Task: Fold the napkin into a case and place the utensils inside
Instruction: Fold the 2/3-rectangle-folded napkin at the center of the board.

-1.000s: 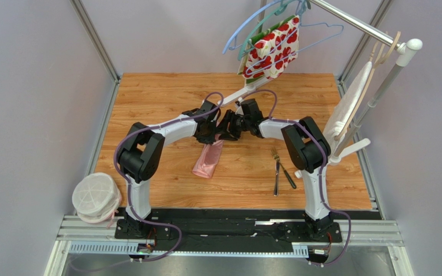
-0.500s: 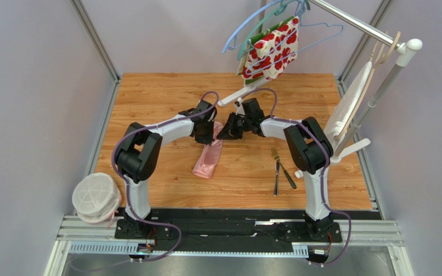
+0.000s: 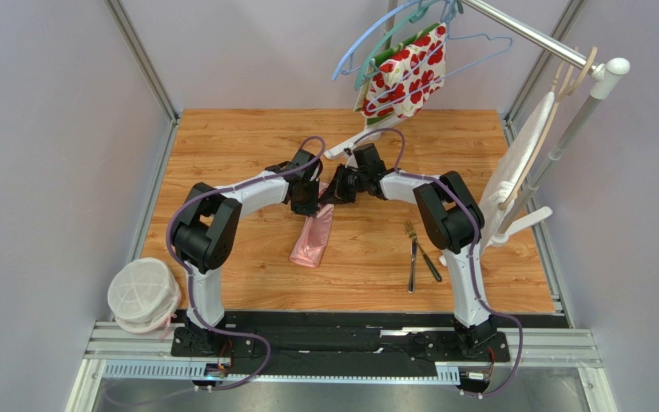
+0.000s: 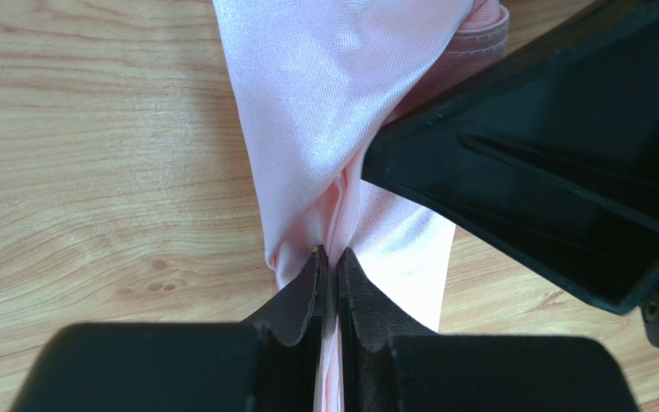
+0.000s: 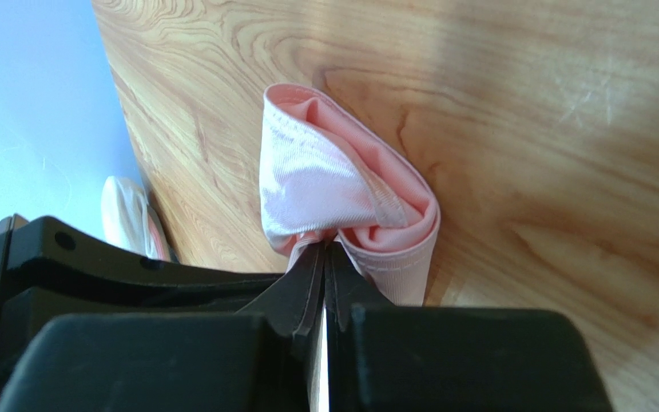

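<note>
The light-pink napkin (image 3: 312, 238) lies as a long narrow strip on the wooden table (image 3: 221, 154), its far end lifted between both arms. My left gripper (image 4: 330, 256) is shut on a pinched fold of the napkin (image 4: 324, 94). My right gripper (image 5: 324, 249) is shut on the napkin's (image 5: 341, 184) hemmed edge, close beside the left one (image 3: 314, 198). The fork (image 3: 411, 253) and a darker thin utensil (image 3: 430, 264) lie side by side to the right of the napkin, apart from both grippers.
A red-and-white floral cloth (image 3: 408, 75) hangs on hangers from a rail at the back. A white cloth (image 3: 520, 163) hangs on the rack at the right. A white mesh bowl (image 3: 142, 293) sits off the table's front left corner.
The right gripper closed on the napkin's far end. The left gripper tightened on the cloth and stayed in place.
</note>
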You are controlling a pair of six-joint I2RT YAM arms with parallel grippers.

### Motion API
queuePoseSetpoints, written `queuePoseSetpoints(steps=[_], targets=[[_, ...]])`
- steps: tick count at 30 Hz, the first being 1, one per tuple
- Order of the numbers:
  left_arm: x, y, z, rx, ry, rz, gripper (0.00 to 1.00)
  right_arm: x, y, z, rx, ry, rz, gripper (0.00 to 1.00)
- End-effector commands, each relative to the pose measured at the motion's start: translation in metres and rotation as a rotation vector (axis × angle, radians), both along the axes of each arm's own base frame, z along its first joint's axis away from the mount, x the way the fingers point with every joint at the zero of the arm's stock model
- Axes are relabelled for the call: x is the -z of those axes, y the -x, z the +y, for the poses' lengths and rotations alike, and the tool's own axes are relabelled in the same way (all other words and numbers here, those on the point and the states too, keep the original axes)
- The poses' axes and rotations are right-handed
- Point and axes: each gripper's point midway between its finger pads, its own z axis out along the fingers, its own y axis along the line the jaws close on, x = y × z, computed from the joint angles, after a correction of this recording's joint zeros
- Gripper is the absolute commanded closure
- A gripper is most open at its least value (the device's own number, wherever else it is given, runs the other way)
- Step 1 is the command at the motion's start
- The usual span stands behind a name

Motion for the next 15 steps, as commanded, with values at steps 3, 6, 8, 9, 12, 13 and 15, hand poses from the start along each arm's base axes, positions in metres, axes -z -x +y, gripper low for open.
queuePoseSetpoints(steps=[3,6,8,9,12,13,15], targets=[[-0.012,0.010,-0.003,0.007,0.038,0.016,0.89,-0.001,-0.012,0.009,0.003,-0.002,-0.031,0.97],[-0.014,0.013,-0.005,0.013,0.047,0.018,0.82,0.002,-0.013,0.010,-0.003,-0.007,-0.024,0.97],[-0.021,0.015,-0.004,0.017,0.055,0.004,0.67,0.002,-0.014,0.011,-0.004,-0.009,-0.025,0.97],[-0.026,0.015,-0.003,0.015,0.056,-0.005,0.63,0.001,-0.014,0.012,-0.007,-0.011,-0.026,0.97],[-0.055,0.006,0.001,0.000,0.061,-0.072,0.37,0.001,-0.012,0.013,-0.019,-0.019,-0.020,0.97],[-0.060,0.006,0.005,-0.003,0.047,-0.070,0.37,0.000,-0.013,0.013,-0.021,-0.023,-0.022,0.97],[-0.072,-0.004,0.011,-0.026,0.045,-0.087,0.37,-0.002,-0.011,0.015,-0.038,-0.032,-0.027,0.98]])
